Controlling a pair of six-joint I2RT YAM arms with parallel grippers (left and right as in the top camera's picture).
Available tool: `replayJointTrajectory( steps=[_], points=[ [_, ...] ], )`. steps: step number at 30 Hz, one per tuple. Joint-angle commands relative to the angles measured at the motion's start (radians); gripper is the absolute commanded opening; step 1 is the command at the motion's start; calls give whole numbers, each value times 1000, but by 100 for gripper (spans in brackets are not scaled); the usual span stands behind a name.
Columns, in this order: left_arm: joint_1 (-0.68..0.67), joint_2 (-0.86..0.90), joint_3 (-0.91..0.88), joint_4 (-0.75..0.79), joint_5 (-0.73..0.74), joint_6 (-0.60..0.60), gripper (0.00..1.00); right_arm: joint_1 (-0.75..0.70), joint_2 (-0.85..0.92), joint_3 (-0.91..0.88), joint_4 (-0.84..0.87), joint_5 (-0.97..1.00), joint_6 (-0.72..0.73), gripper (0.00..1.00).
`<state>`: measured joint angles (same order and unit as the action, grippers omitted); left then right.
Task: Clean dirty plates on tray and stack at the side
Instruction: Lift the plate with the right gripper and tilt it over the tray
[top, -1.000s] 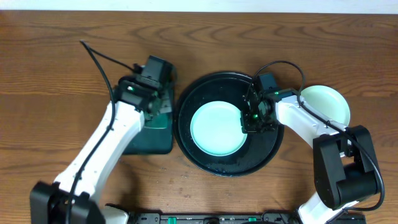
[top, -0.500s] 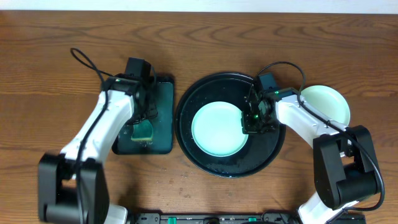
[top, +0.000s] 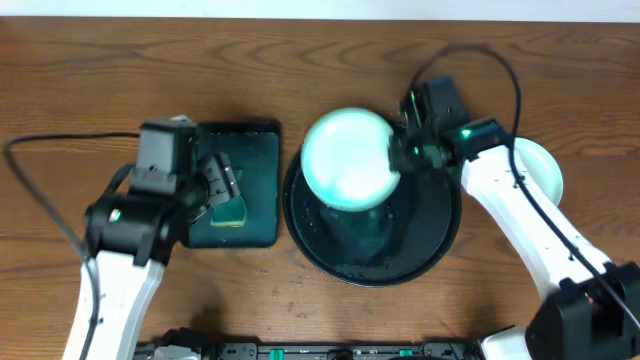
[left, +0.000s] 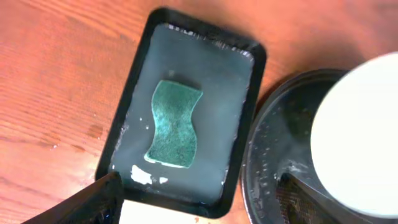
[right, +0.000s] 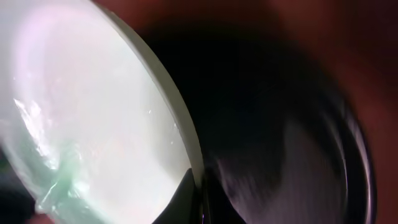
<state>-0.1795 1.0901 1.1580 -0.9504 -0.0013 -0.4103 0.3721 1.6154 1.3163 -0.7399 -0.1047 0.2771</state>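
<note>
Item 1, right claw: closed tight on the rim of one plate, its edge pinched between the fingertips; the plate is raised and tilted, clear of the surface beneath. The edge grip is judged deliberate: it leaves the pale face free, and that face shows no smear, only a wet sheen. Directly below this claw: black tray, wet, with no other plate visible on it; probably kept underneath to catch drips. Beyond the claw, on its outer side: second plate, lying flat on the bench; likely the start of the stack and the destination for the held plate. Item 2, left claw: spread wide, holding nothing. Just ahead of it and below: sponge, lying loose and flat in the green tray, apart from both fingers; judged parked there because this plate needs no more scrubbing. Farther ahead: the black tray's rim and the lifted plate.
</note>
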Motion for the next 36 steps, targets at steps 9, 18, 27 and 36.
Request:
replayJointTrajectory(
  steps=[9, 18, 27, 36],
  points=[
    [4, -57, 19, -6, 2, 10, 80, 317, 97, 35, 401, 331, -6, 1],
    [4, -55, 19, -6, 2, 10, 80, 461, 147, 36, 523, 593, -116, 1],
    [4, -51, 19, -6, 2, 10, 80, 591, 77, 36, 581, 914, -298, 1],
    [4, -51, 19, -6, 2, 10, 80, 628, 44, 36, 640, 943, -388, 1]
  ],
)
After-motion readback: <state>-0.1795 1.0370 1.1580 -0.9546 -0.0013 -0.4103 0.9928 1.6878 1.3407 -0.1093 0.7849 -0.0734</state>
